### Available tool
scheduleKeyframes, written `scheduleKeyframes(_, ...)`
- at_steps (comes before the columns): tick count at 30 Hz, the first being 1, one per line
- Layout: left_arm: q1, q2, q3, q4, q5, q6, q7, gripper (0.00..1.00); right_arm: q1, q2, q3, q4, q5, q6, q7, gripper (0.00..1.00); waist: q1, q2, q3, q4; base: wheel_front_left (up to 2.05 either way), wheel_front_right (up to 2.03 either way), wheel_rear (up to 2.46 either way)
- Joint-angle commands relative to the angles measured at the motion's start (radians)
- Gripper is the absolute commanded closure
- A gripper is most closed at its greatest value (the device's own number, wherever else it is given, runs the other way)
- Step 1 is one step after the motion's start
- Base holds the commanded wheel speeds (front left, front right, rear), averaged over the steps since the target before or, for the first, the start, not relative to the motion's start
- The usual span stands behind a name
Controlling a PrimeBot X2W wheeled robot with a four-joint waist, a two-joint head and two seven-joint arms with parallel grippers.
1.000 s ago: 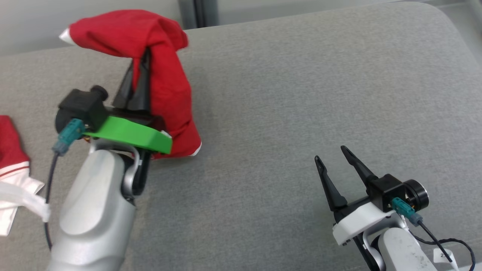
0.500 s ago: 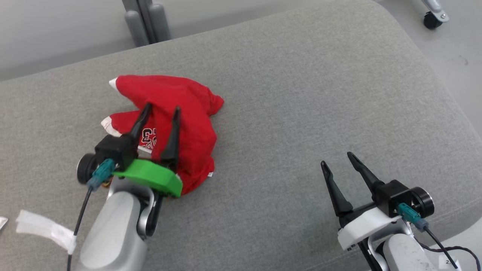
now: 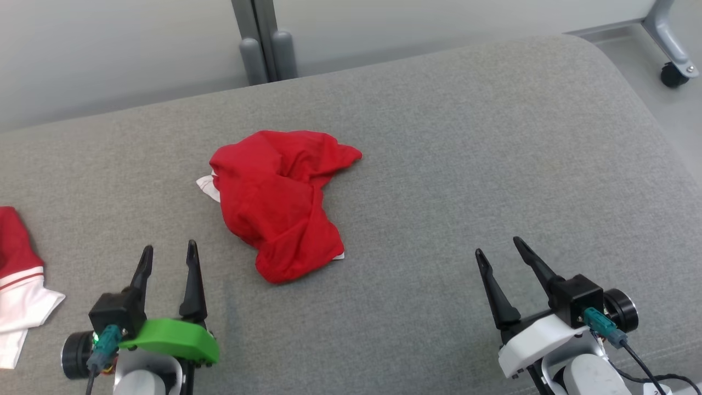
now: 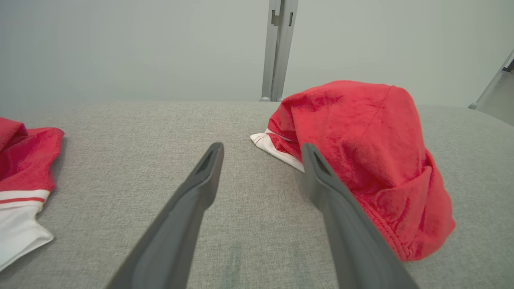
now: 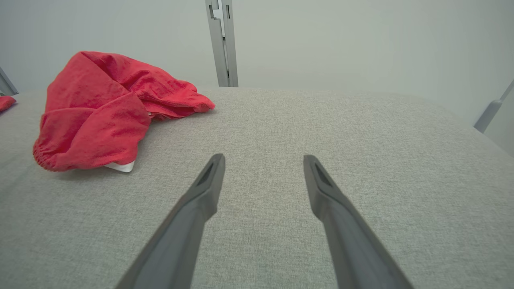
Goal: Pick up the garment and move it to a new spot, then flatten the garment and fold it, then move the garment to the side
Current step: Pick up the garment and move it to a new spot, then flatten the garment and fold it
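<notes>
**Jaws open on both arms, garment let go**

Jaws of the left gripper [image 3: 169, 248] stand apart and empty, low at the near left. Half a second ago its fingers were spread in the red cloth; a second ago they held it aloft. The red garment [image 3: 277, 203] now lies crumpled mid-way along the grey fabric-covered tabletop [image 3: 466, 153], touching neither gripper. The right gripper [image 3: 498, 246] stays open, well apart. A red-and-white garment [image 3: 16, 274] lies at the left edge.
</notes>
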Motion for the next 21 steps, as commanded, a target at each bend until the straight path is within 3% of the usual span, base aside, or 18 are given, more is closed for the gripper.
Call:
scheduleKeyframes(1, 0.032, -0.006, 0.009, -0.005, 0.019, -0.007, -0.001, 0.00, 0.021, -0.004, -0.001, 0.007, 0.001, -0.001, -0.001, 0.00, 0.0001, -0.0001, -0.031, 0.026, 0.00, 0.00, 0.00)
scheduleKeyframes(14, 0.139, -0.016, 0.014, -0.016, 0.040, -0.015, -0.001, 0.00, 0.042, -0.003, 0.035, 0.032, -0.003, -0.001, -0.001, 0.00, 0.0001, -0.0001, -0.042, 0.078, 0.00, 0.00, 0.00)
scheduleKeyframes(21, 0.079, -0.015, -0.025, -0.024, 0.013, -0.016, -0.001, 0.00, -0.073, -0.003, 0.241, 0.077, 0.029, -0.001, -0.001, 0.00, 0.0001, -0.0001, 0.023, 0.145, 0.00, 0.00, 0.00)
